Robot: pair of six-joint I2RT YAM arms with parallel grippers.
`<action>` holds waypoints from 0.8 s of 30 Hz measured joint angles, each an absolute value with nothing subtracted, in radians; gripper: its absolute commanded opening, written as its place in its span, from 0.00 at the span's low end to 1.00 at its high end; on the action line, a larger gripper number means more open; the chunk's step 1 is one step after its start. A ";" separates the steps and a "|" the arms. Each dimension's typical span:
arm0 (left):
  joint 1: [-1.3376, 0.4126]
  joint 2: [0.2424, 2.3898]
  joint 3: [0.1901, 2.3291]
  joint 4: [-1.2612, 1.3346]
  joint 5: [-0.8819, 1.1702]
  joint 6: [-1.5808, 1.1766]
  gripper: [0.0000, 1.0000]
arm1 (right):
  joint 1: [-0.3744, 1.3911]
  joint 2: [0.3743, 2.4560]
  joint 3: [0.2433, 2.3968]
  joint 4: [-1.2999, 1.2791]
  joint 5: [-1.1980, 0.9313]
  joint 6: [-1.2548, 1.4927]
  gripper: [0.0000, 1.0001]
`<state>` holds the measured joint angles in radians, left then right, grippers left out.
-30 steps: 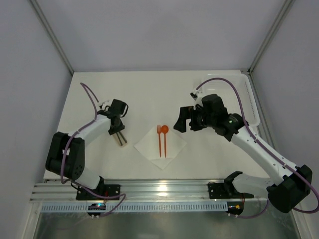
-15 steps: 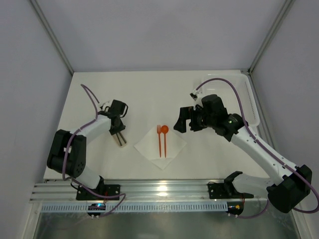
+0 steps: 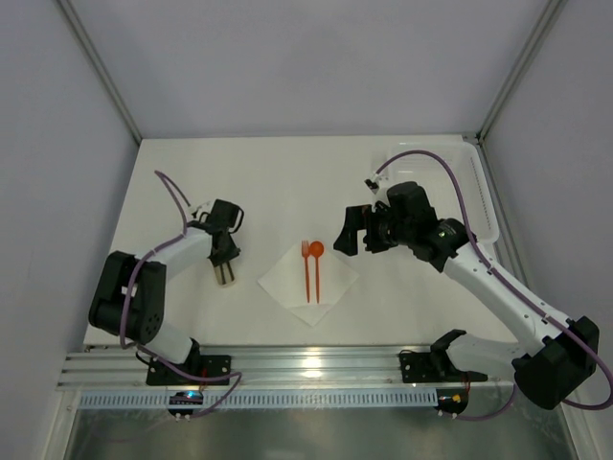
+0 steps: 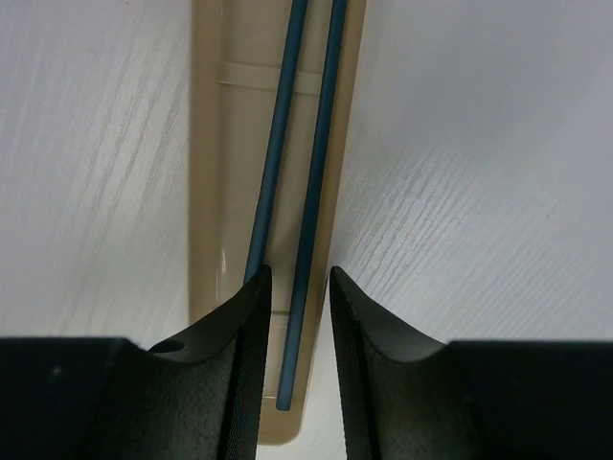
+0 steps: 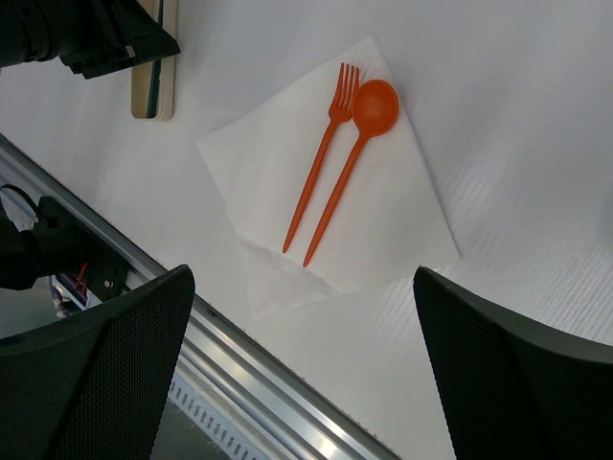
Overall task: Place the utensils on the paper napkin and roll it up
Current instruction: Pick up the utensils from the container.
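Since a second ago the left gripper [image 4: 292, 287] has drifted slightly left and nearer, its jaws drawn to a narrow gap that straddles one of two dark thin rods [image 4: 311, 192] without visibly pinching it. The tan flat piece [image 4: 206, 192] beneath them now lies straighter on the table [image 3: 287, 182]. Well to its right the paper napkin [image 3: 281, 278] carries the orange fork [image 3: 306, 276] and orange spoon [image 3: 316, 249] side by side, while the right gripper [image 3: 361, 240] hangs spread wide above the napkin's far right corner, holding nothing.
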<state>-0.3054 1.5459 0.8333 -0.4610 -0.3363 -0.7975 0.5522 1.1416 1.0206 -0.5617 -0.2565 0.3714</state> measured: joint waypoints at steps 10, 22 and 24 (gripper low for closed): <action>-0.305 1.442 0.832 -0.455 -0.341 -0.776 0.39 | 0.553 1.151 1.021 -0.562 -0.257 0.371 0.99; -0.305 1.394 0.843 -0.539 -0.398 -0.777 0.38 | 0.552 1.151 1.015 -0.562 -0.257 0.371 0.99; -0.305 1.399 0.843 -0.545 -0.402 -0.777 0.37 | 0.552 1.151 1.014 -0.562 -0.257 0.371 0.99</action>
